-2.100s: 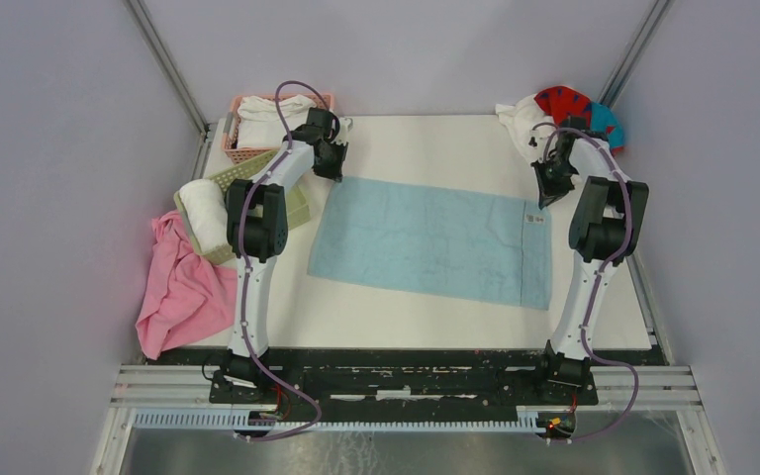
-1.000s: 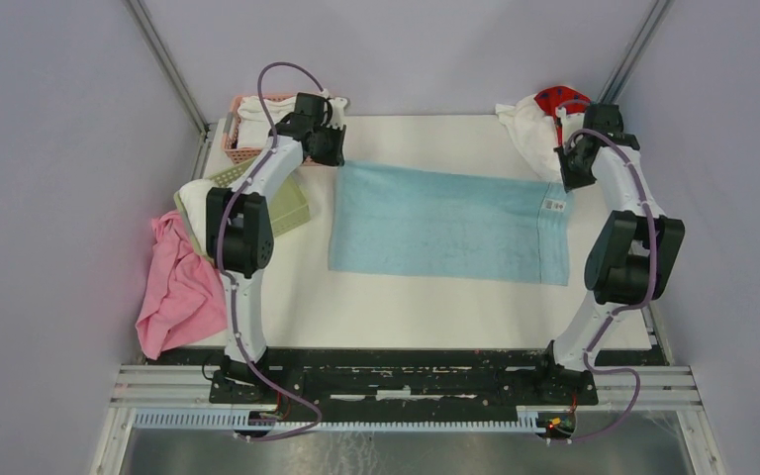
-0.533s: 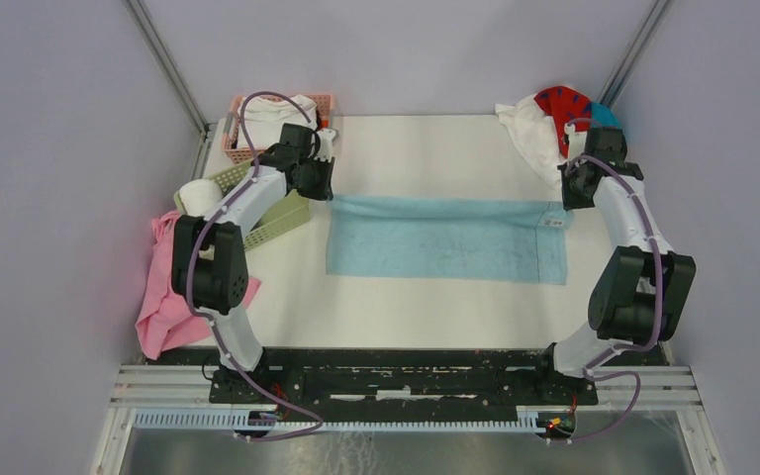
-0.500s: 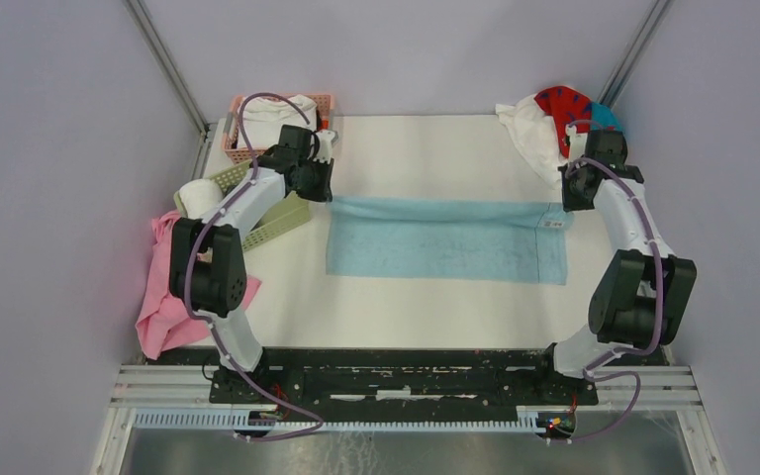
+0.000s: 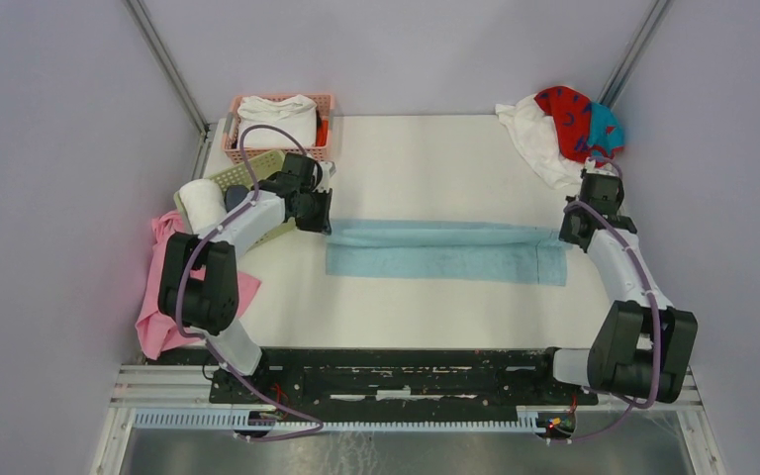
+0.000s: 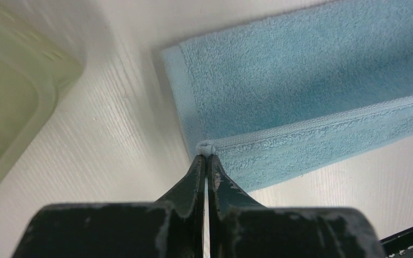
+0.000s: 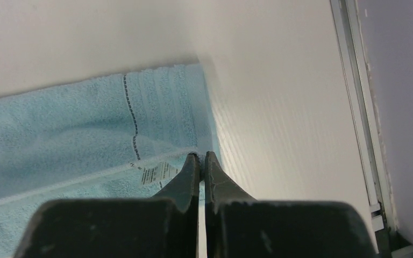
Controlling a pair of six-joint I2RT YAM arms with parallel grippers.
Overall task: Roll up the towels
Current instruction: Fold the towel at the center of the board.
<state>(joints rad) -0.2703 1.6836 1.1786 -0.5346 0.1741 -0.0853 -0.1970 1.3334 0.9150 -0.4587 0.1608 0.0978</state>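
Table: the white table (image 5: 435, 158) fills the middle of the top view.
Light blue towel: the light blue towel (image 5: 435, 259) lies centre frame with its long axis running left to right. Its upper edge is doubled over towards the bottom of the frame.
Key relation: the towel spans the gap between the grippers, one short end at each, so neither arm is nearer. By my reading, both corners must travel down-frame together.
Pink cloth: one pink cloth (image 5: 173, 297), lower left, off task.
Baskets: two. The green basket (image 5: 257, 168) holds a white roll (image 5: 201, 203), and the pink basket (image 5: 247, 150) holds folded white cloth.
Loose towels: one white towel (image 5: 529, 134) and one red towel (image 5: 579, 109), upper right, unrolled.
Left gripper: the left gripper (image 6: 206, 161) is pinched tight on the towel's left folded corner.
Right gripper: the right gripper (image 7: 200, 158) is clamped on the right corner, beside the care label (image 7: 158, 173).
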